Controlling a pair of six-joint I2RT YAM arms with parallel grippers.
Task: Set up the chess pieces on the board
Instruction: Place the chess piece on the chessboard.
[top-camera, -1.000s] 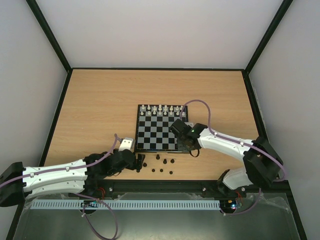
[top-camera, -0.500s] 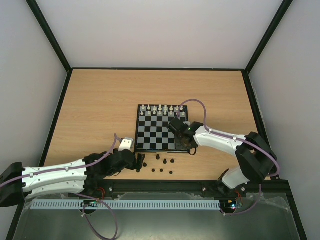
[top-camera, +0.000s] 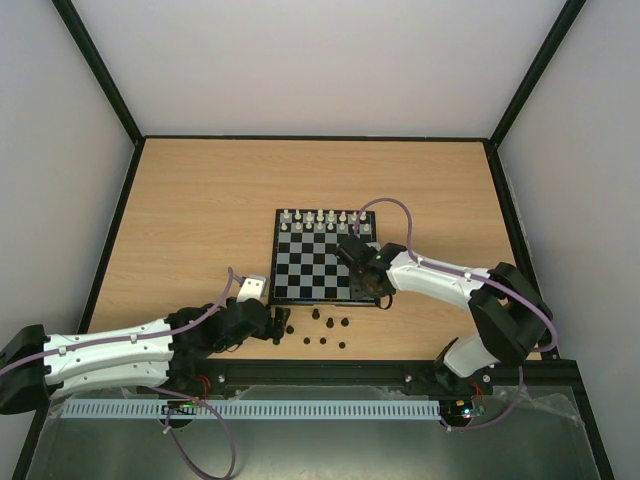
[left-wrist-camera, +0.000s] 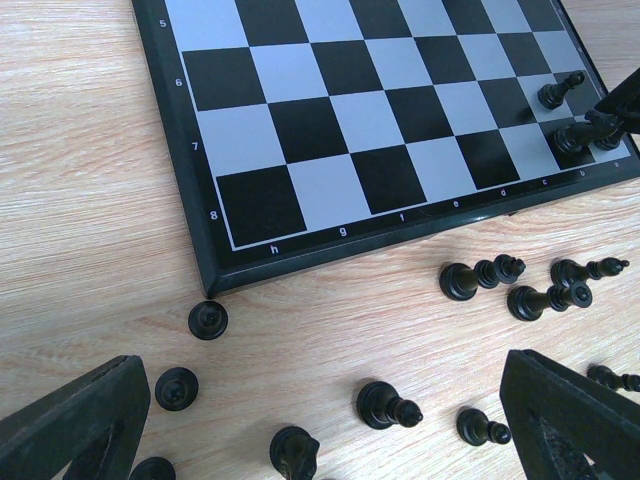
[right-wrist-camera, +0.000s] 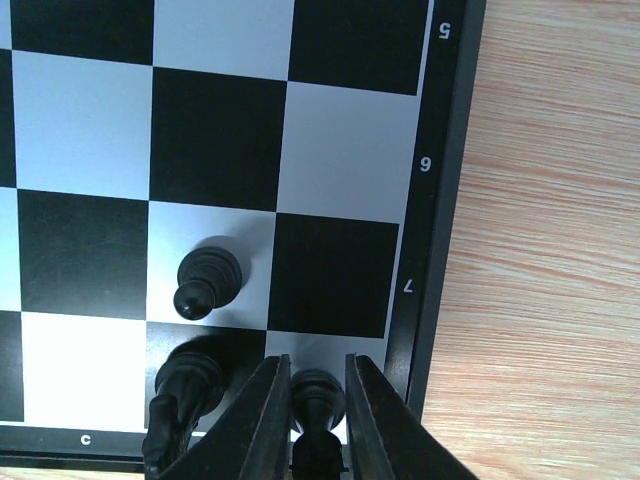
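black pieces (left-wrist-camera: 480, 280) lie mostly off the board (left-wrist-camera: 330, 90), scattered on the table (left-wrist-camera: 90, 200) just beside its near edge. they all stand upright. only three look to be on the board, all at its near right corner. a pawn (right-wrist-camera: 208, 282) stands on a light square one row in from the near edge. a taller piece (right-wrist-camera: 185, 385) is on the dark square in front of it, and a corner piece (right-wrist-camera: 317, 395) is on the last light square. the right gripper (right-wrist-camera: 317, 372) hangs over that corner, its jaws drawn close on either side of the corner piece. they seem to touch it on both flanks, so i read it as gripped while it stands on its square. the left gripper (left-wrist-camera: 320, 420) sits over the loose pieces by the board's near left corner, jaws spread wide and holding nothing. white pieces (top-camera: 325, 220) line the board's far edge. the job looks to be at an early stage: about three placed, the back row nearly bare, one pawn set, and the loose ones still to pick up.
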